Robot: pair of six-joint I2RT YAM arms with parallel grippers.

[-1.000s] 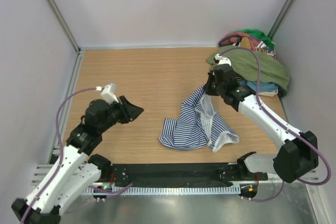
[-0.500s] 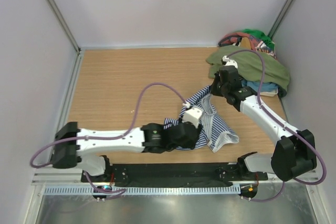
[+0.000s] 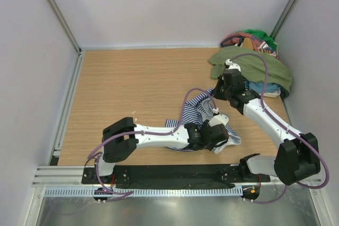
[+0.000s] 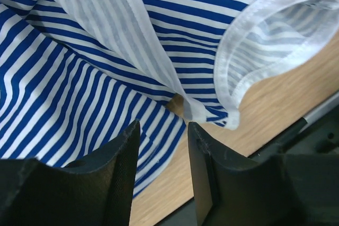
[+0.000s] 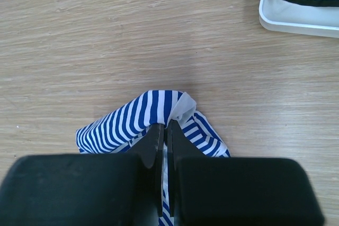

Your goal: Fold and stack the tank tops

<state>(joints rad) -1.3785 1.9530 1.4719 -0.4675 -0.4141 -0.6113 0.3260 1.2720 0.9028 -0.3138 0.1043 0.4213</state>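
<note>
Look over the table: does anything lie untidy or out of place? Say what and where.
The striped tank top lies crumpled near the front of the table, one corner pinched in the right arm's jaws. The olive tank top sprawls over a clothes heap in the far right corner.

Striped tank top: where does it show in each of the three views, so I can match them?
Top external: striped top lies right of centre, toward the near edge.
Left wrist: it fills the upper and left part.
Right wrist: bottom centre, pinched in the right tool.
Shared landmark: the wooden table.
</note>
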